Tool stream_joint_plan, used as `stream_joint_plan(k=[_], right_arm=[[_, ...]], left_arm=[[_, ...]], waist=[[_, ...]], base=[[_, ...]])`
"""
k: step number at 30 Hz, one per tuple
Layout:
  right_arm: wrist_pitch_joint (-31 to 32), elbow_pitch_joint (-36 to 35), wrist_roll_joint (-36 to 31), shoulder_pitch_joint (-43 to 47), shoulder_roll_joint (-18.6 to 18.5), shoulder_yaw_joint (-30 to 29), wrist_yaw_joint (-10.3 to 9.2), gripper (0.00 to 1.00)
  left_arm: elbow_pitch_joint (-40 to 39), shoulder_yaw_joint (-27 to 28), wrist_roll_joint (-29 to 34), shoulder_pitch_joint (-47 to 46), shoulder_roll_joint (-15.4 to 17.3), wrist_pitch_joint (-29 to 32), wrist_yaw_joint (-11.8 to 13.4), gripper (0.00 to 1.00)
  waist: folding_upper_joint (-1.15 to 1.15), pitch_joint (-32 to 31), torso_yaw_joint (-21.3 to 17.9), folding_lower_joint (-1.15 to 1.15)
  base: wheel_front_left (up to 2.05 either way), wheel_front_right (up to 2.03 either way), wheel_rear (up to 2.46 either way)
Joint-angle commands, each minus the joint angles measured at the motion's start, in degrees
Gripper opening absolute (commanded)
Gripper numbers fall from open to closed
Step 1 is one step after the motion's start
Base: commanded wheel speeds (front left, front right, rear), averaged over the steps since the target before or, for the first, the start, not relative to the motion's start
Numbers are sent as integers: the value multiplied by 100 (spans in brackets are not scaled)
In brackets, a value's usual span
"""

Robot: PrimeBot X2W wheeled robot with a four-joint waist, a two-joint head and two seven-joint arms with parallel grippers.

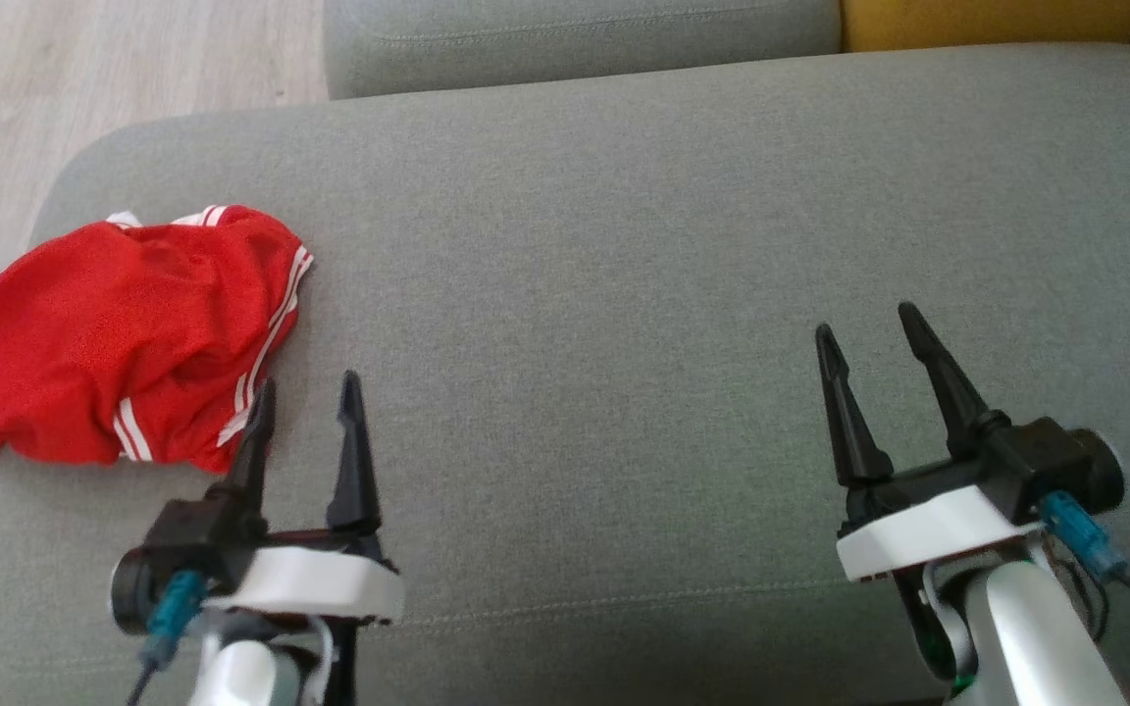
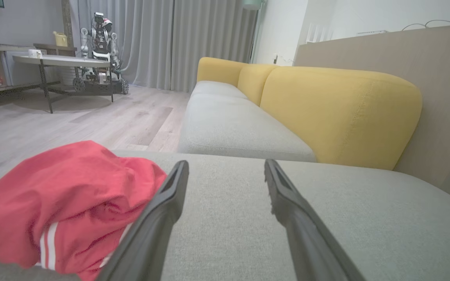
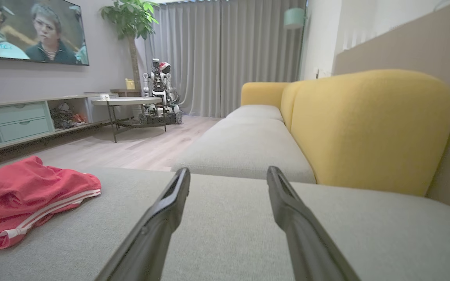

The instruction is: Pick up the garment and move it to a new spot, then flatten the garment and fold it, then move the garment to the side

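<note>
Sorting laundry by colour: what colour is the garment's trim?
White stripes on the red garment, clearest in the head view.

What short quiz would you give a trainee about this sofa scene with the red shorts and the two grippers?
1. True or false: the red shorts lie neatly folded.
2. The shorts sit toward which side of the grey seat cushion? A robot's left, B robot's right, C centre.
3. Fill in: the left gripper and right gripper are both ___.
Key: 1 false; 2 A; 3 open.
</note>
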Motion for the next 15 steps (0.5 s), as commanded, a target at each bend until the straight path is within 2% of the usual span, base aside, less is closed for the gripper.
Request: stream_joint_plan(k=[1,5,15], right_arm=[[-52,-107,66,-218,-42,91,0,100],[-52,239,197,-227,-42,118,0,100],[-52,667,212,-287,-42,165,0,100]], left_arm=[[-142,272,33,-175,-9,-70,-84,100],[144,528,-130,-137,-58,-70,-454,100],[516,459,-449,-157,-63,-70,-540,100]], waist=[[0,-9,-6,0],[0,-37,-21,0],[0,-64,-48,0]], base=[[0,0,0],[0,0,0],[0,0,0]])
